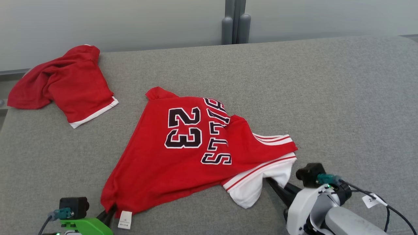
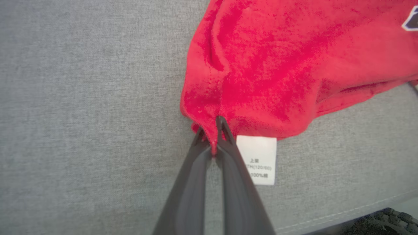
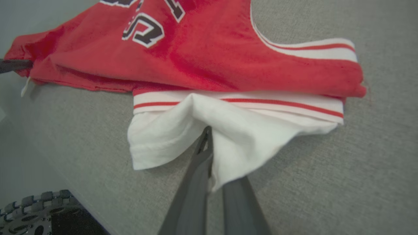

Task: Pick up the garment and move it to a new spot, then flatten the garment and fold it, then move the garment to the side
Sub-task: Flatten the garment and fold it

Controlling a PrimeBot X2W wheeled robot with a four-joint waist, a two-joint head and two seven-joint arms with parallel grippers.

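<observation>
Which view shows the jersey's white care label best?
The left wrist view: the care label is large, flat, print partly legible, beside the left tool. The head view shows it small at a corner of the jersey; the right wrist view, a white sliver, possibly it.

Red jersey [image 1: 163, 169], black-and-white 23 and lettering face up, spread rumpled at centre; white sleeve [image 1: 251, 191] protrudes at 4 o'clock, care label [image 1: 125, 219] at 7 o'clock.

free: grey cushion [image 1: 343, 98] right of jersey [image 1: 183, 160] | obstacle: red cloth [image 1: 65, 85] far left
</observation>
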